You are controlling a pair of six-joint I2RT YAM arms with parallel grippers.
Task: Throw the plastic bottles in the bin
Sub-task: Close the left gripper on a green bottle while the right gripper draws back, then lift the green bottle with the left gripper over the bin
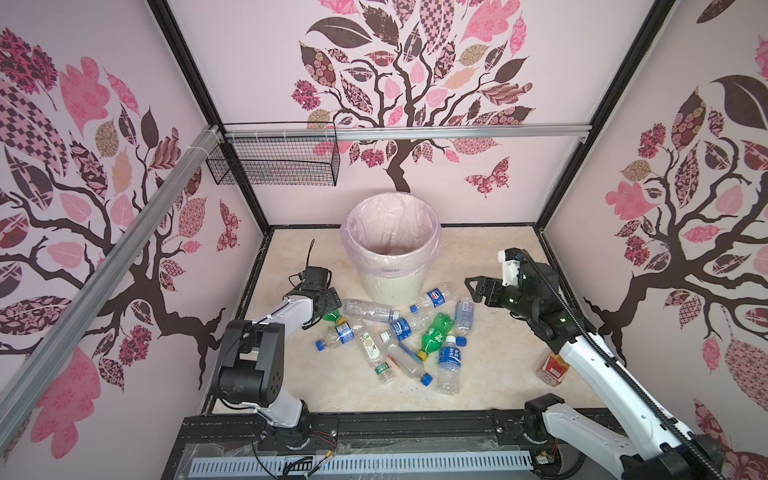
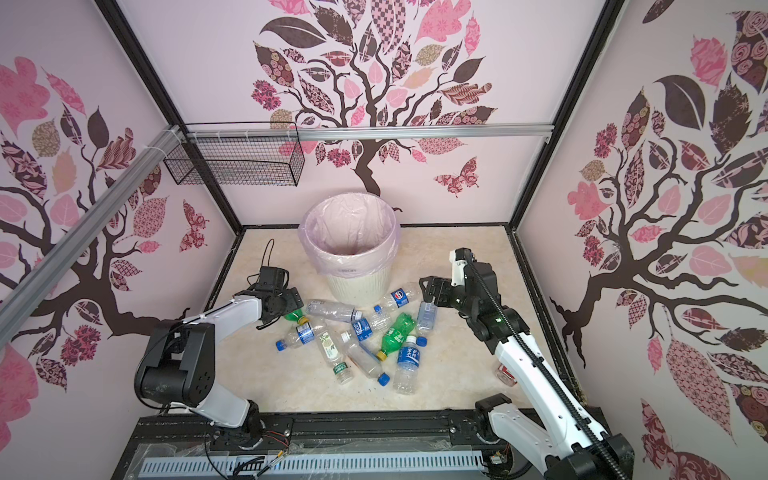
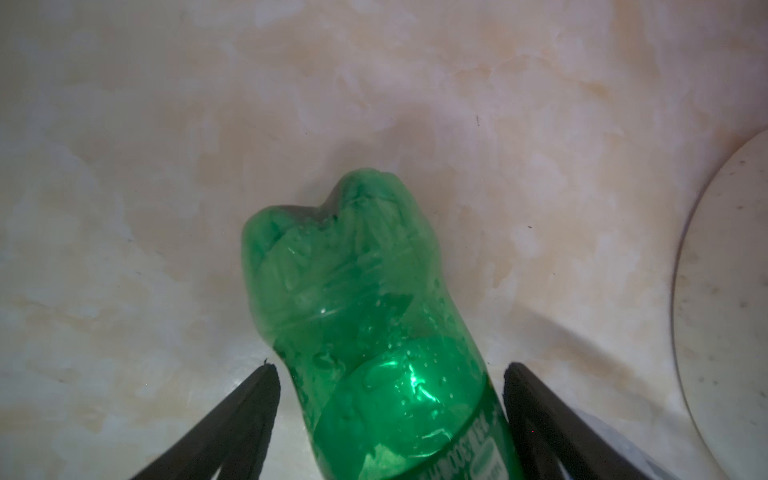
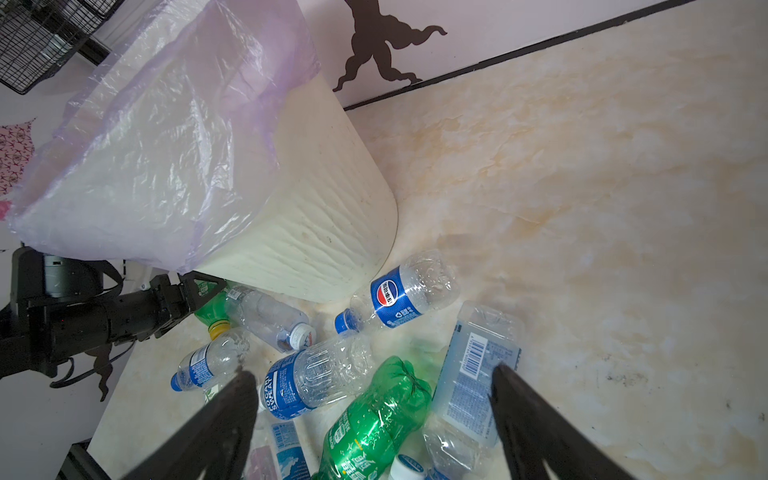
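My left pincer (image 3: 388,370) straddles the crumpled green plastic bottle (image 3: 353,291) at lower centre, jaws apart, lined up to squeeze, I reckon. Right pincer (image 4: 370,374) hangs spread and empty over the pile of plastic bottles (image 1: 401,328). Cream ribbed bin (image 1: 390,286) sits centre-frame in both top views.

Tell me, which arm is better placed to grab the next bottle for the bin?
Left. The left claw, open, straddles a green bottle lying near the bin; it need only close. The right claw, also open, hovers over the pile, around nothing.
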